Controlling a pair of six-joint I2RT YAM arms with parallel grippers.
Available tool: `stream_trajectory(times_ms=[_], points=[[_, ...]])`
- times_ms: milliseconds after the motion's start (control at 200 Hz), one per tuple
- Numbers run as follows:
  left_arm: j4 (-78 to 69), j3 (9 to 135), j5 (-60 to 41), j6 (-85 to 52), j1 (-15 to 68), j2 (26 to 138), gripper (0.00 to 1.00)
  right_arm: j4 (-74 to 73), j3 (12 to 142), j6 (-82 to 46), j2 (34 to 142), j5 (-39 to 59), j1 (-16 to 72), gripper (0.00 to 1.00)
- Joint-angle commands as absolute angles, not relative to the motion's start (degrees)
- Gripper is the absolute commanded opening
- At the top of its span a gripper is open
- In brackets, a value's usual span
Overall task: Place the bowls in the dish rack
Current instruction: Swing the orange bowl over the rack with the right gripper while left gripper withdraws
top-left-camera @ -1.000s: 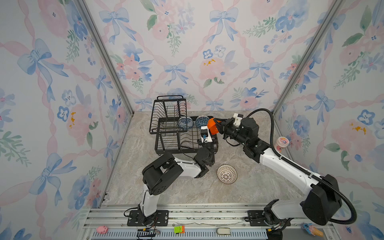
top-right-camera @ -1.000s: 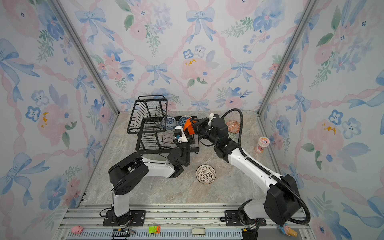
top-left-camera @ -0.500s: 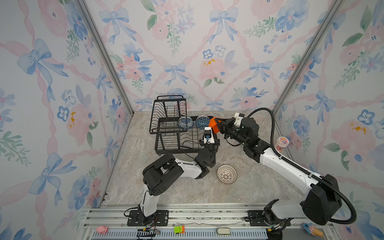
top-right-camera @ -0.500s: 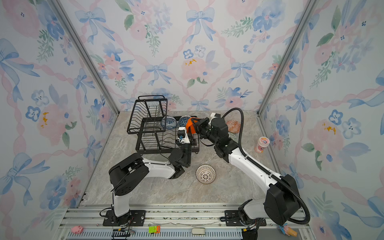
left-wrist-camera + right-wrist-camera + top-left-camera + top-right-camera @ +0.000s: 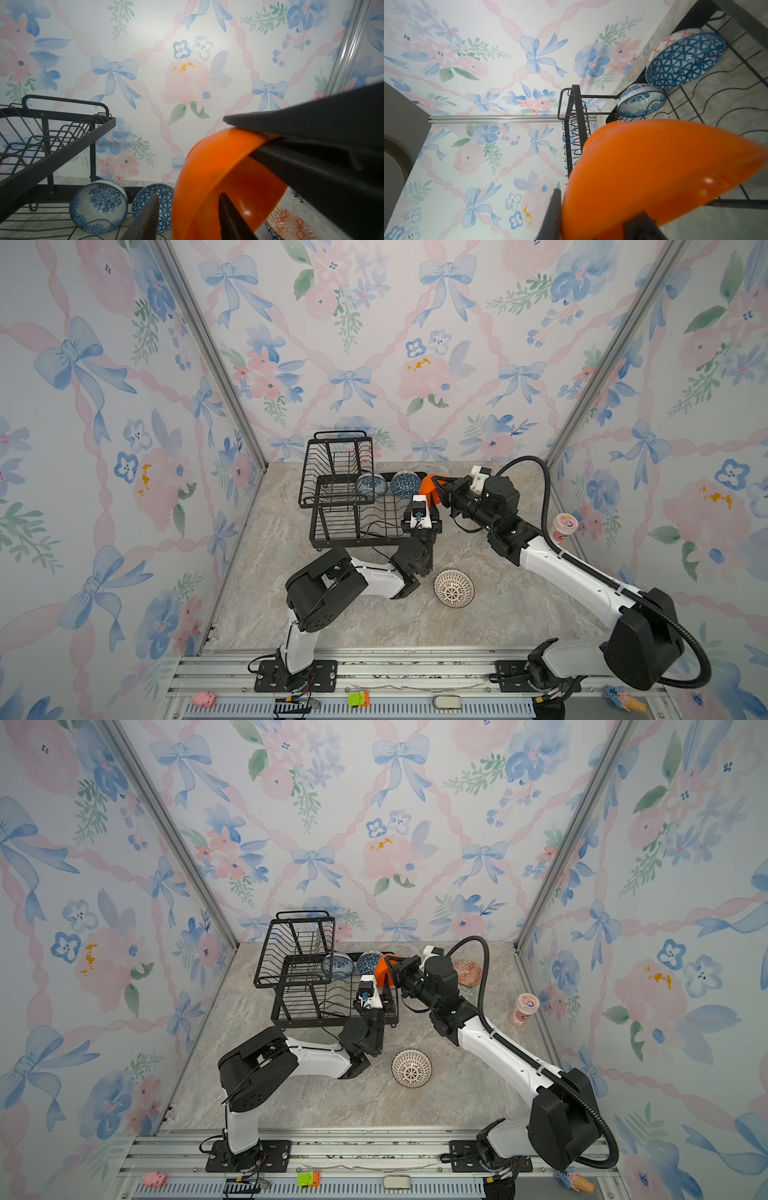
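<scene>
My right gripper [image 5: 439, 486] is shut on the rim of the plain orange bowl [image 5: 428, 488], which hangs on edge over the right end of the black wire dish rack [image 5: 353, 531]. My left gripper [image 5: 188, 196] is open below it. One finger is inside the orange bowl [image 5: 207, 187] and the other stands clear of its outer wall. A blue-white floral bowl [image 5: 371, 485] and a blue geometric bowl [image 5: 405, 484] stand on edge at the back of the rack's lower tier. A white bowl with dark radial lines [image 5: 454, 588] sits on the table in front.
An orange-white patterned bowl [image 5: 467, 972] lies on the table behind my right arm. A tall pink cup [image 5: 564, 526] stands by the right wall. The rack's raised upper basket [image 5: 336, 472] is at its left end. Walls close in on three sides.
My left gripper has opened and let go of the orange bowl's wall. The right gripper keeps its hold, and the bowl has barely moved.
</scene>
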State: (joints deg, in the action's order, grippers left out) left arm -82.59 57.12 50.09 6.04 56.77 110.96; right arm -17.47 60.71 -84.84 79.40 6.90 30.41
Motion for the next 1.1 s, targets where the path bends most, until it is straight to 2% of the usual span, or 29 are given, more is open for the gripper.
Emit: stream_trajectory(times_ms=[0, 175, 280, 420, 565, 915, 1095], points=[[-82.36, 58.0, 49.62, 7.17, 57.36, 109.8, 0.5, -21.91, 59.97, -83.92, 77.87, 7.02, 28.32, 0.0], [-81.04, 57.81, 49.32, 7.76, 57.77, 109.43, 0.57, -23.68, 59.33, -84.1, 78.2, 7.11, 26.59, 0.0], [-77.35, 57.57, 49.01, 6.18, 57.83, 108.15, 0.64, -25.36, 59.39, -83.96, 78.64, 7.58, 25.86, 0.0], [-71.81, 56.43, 47.32, 3.29, 57.97, 105.04, 0.78, -26.83, 59.34, -83.23, 78.95, 8.15, 25.08, 0.0], [-65.63, 55.67, 47.5, 2.58, 58.27, 101.63, 0.98, -27.03, 59.76, -80.44, 78.2, 8.71, 24.32, 0.0], [-49.57, 53.6, 46.59, -0.34, 58.19, 90.45, 0.98, -23.52, 58.08, -74.74, 74.8, 6.87, 22.5, 0.0], [-33.31, 56.96, 42.22, -6.69, 56.08, 84.8, 0.98, -25.62, 56.74, -74.36, 76.21, 7.03, 23.01, 0.0]])
